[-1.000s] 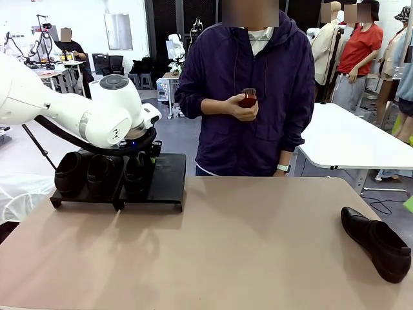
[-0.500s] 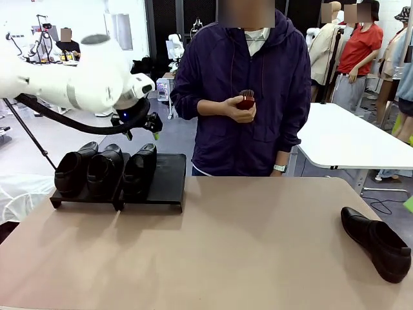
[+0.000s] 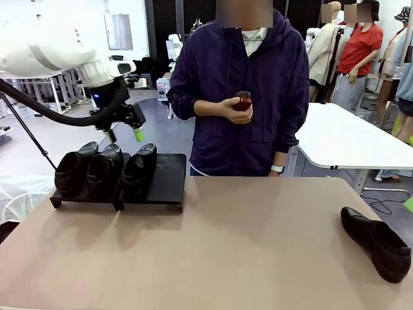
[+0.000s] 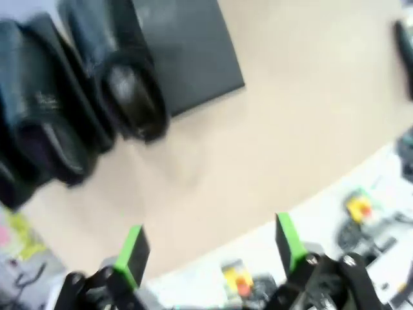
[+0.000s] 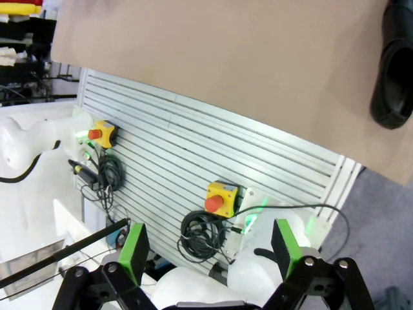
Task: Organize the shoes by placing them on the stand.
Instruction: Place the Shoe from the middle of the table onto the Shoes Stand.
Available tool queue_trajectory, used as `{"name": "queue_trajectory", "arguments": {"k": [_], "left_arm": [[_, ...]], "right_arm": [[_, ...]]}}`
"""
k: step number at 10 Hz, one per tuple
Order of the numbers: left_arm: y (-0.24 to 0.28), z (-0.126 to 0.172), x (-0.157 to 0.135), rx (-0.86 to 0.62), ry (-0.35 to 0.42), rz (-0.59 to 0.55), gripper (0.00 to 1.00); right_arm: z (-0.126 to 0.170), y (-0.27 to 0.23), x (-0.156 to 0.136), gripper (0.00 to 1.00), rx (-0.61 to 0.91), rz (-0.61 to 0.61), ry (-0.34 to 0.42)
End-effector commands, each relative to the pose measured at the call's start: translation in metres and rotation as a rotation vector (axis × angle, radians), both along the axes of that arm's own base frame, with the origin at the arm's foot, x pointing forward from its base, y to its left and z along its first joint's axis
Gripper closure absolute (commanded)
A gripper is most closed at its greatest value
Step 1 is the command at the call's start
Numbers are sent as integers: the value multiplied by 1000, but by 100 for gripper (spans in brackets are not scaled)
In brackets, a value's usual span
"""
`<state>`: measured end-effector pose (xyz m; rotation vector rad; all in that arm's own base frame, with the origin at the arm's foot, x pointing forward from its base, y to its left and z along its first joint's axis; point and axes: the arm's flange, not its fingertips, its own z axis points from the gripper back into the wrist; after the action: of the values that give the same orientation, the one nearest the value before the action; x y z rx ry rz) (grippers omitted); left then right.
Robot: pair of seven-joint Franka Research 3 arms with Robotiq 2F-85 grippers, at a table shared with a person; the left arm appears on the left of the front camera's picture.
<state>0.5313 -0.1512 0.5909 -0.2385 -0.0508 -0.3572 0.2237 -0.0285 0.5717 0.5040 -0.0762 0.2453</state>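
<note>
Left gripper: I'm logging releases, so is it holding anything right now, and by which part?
Nothing. The left gripper is open and empty, above the glossy black leather slip-on shoes on the low black stand.

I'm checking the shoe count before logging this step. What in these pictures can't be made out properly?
- Three black leather slip-on shoes on the low black stand: motion-blurred in the left wrist view, so surface detail is lost.
- Fourth black shoe on the tan table: cut by the picture's edge in the right wrist view.
- Small reddish-brown brush: partly covered by the person's hand in the front view.
- Left claw: blurred in the front view.
</note>
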Motion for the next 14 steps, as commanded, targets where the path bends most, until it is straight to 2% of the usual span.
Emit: {"name": "queue_trajectory", "arguments": {"k": [1,2,5,6,7,8,9,14], "left_arm": [[27,-2,-23,-32,126,46,0],[41,-17,-50,-89,116,64,0],[64,-99,-141,-328,-182,307,0],[68,-121,-156,-409,-250,334,0],[72,-126,-162,-422,-280,410,0],[74,-122,-167,-433,-330,369,0],[84,-105,-142,-383,-175,432,0],[84,-105,-142,-383,-175,432,0]], "right_arm": [[3,-1,0,0,13,24,-6],[3,-1,0,0,13,24,-6],[3,-1,0,0,13,24,-6],[3,-1,0,0,13,24,-6],[3,-1,0,0,13,24,-6],[3,-1,0,0,13,24,-6],[3,-1,0,0,13,24,-6],[3,-1,0,0,13,24,-6]]}}
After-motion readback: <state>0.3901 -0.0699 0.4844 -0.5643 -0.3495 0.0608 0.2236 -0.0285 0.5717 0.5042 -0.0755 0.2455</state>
